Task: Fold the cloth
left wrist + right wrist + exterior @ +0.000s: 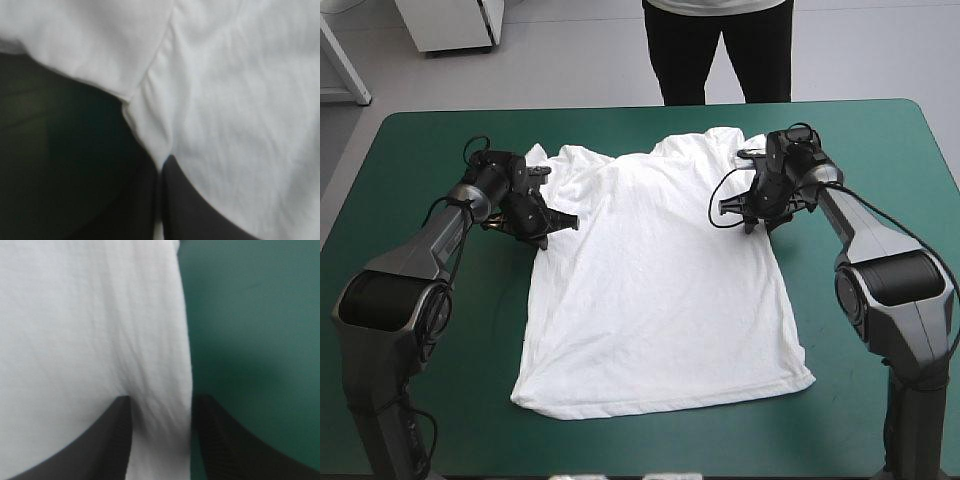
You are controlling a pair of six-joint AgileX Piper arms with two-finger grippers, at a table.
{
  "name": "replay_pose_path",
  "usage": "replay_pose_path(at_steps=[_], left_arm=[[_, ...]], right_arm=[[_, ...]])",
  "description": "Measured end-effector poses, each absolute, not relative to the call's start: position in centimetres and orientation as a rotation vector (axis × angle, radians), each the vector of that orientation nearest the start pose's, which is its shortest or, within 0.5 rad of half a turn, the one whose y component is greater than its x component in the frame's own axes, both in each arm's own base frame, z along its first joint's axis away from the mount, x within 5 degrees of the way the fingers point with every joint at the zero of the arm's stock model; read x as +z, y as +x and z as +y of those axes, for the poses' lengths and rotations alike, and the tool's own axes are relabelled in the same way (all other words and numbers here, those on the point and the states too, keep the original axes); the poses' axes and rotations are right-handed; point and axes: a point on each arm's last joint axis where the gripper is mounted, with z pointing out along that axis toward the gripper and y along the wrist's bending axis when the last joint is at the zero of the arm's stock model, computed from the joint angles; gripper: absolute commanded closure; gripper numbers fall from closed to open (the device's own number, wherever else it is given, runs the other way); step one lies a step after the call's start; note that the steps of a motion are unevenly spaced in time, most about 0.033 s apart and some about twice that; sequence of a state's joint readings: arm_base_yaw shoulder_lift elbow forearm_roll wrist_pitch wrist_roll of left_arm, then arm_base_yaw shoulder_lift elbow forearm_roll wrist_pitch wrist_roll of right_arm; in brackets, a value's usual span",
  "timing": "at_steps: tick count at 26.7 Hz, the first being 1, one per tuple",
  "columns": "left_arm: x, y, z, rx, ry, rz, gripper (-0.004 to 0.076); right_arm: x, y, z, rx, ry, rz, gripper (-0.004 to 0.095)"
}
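The T-shirt (655, 300) lies spread flat in the middle of the table (410, 150), collar toward the far edge, hem nearest the robot. The left gripper (558, 222) is down at the armpit on its side, clenched on a pinch of T-shirt where sleeve meets body. Its wrist view shows the fingers (200, 210) all but meeting, with a sliver of white between. The right gripper (750, 218) sits at the opposite side edge, just below the sleeve, released: its fingers (115, 440) stand apart astride the border of the T-shirt, nothing pinched yet. To my eye the fold hasn't begun; this looks like the grasping step. To do it well, the right gripper should close on the edge level with the left's hold, taking both layers, before either arm lifts. Then both ought to rise together and evenly, or the T-shirt will likely skew and drag wrinkles across the table.
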State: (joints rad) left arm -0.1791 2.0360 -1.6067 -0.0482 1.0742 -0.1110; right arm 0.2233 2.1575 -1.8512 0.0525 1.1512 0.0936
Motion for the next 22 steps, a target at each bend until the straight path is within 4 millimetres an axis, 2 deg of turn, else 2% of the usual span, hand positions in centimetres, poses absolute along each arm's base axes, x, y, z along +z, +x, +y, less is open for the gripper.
replay_pose_path(at_steps=[1,2,12,15,18,19,20,22], left_arm=[[20.5,41.1,-7.8,-0.099,0.072,2.993,0.0731],[20.5,41.1,-7.8,-0.099,0.072,2.993,0.0731],[21.4,41.0,-7.8,-0.107,0.093,2.963,0.0731],[22.7,40.9,-7.6,-0.091,0.105,2.937,0.0731],[26.4,40.8,-7.6,-0.098,0.118,2.847,0.0734],[29.4,40.5,-7.5,-0.109,0.125,2.775,0.0734],[30.5,40.3,-7.5,-0.112,0.129,2.752,0.0734],[35.1,39.6,-7.4,-0.120,0.149,2.661,0.0734]], right_arm=[[21.4,44.4,10.4,0.112,-0.166,2.945,0.0882],[21.4,44.5,10.3,0.105,-0.167,2.944,0.0926],[22.1,44.5,10.5,0.143,-0.168,2.935,0.0925],[24.0,44.2,10.9,0.183,-0.173,2.899,0.0925],[27.8,43.5,10.9,0.202,-0.181,2.811,0.0925],[30.7,42.7,10.8,0.217,-0.187,2.744,0.0925],[31.8,42.3,10.7,0.223,-0.187,2.722,0.0925],[35.7,40.4,10.2,0.235,-0.189,2.643,0.0925]])
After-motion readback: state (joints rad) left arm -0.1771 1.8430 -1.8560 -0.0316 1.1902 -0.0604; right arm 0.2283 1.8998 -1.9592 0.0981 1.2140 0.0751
